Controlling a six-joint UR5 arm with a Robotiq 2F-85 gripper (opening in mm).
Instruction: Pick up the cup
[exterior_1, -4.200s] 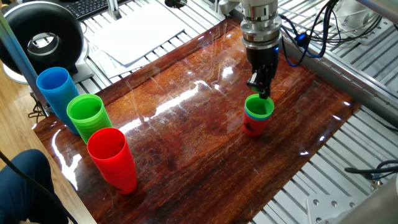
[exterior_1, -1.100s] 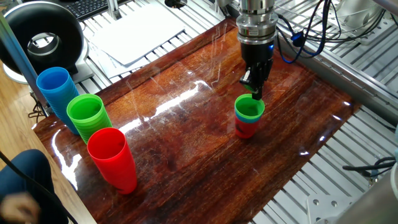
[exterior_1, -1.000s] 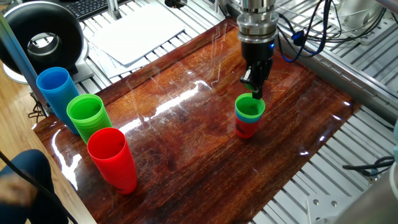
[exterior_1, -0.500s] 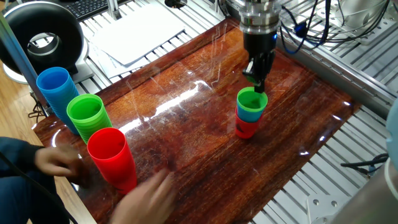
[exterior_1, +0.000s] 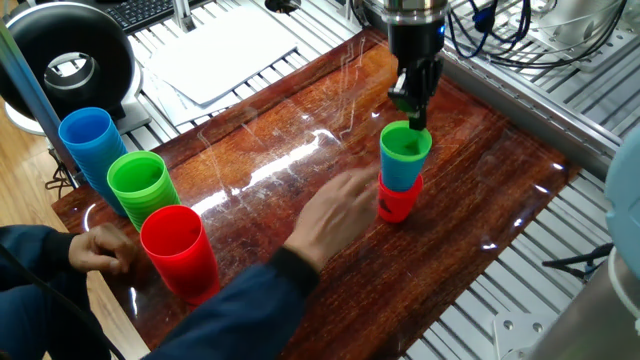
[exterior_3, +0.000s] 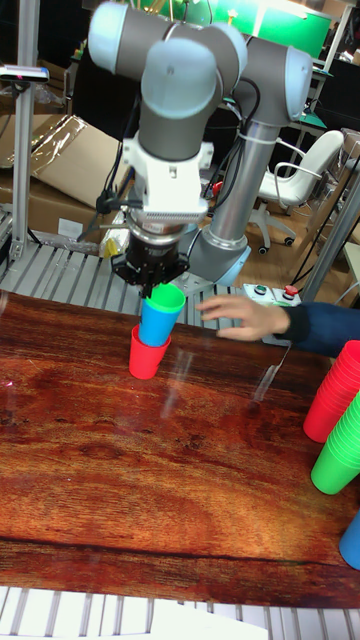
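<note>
Jaws (exterior_1: 417, 113) of mine are pinched on the far rim of the cup (exterior_1: 405, 145), one finger inside it and one outside, and I hold it raised. Bright green and tapered, the cup sits at the top of a small nested column: a blue cup (exterior_1: 402, 178) shows beneath it and a red cup (exterior_1: 397, 203) stands at the bottom on the desk (exterior_1: 300, 190). In the tall fixed view the same column reads green (exterior_3: 166, 299), blue (exterior_3: 156, 328) and red (exterior_3: 146, 358), leaning a little to one side, with only a narrow green band visible above the blue. Whether the blue cup is hanging from the green one or resting in the red I cannot tell. My wrist and arm (exterior_3: 180, 90) come down at a slant onto the cup from above. A person's hand (exterior_1: 340, 215), in a dark blue sleeve, reaches across the glossy wood just beside the column without touching it; the tall fixed view shows that hand (exterior_3: 245, 317) open and flat at about the height of the blue cup. A second hand (exterior_1: 100, 250) rests at the near-left corner, next to a tall red tumbler (exterior_1: 180, 255), a green tumbler stack (exterior_1: 140, 188) and a blue tumbler (exterior_1: 90, 145) lined along that edge.
</note>
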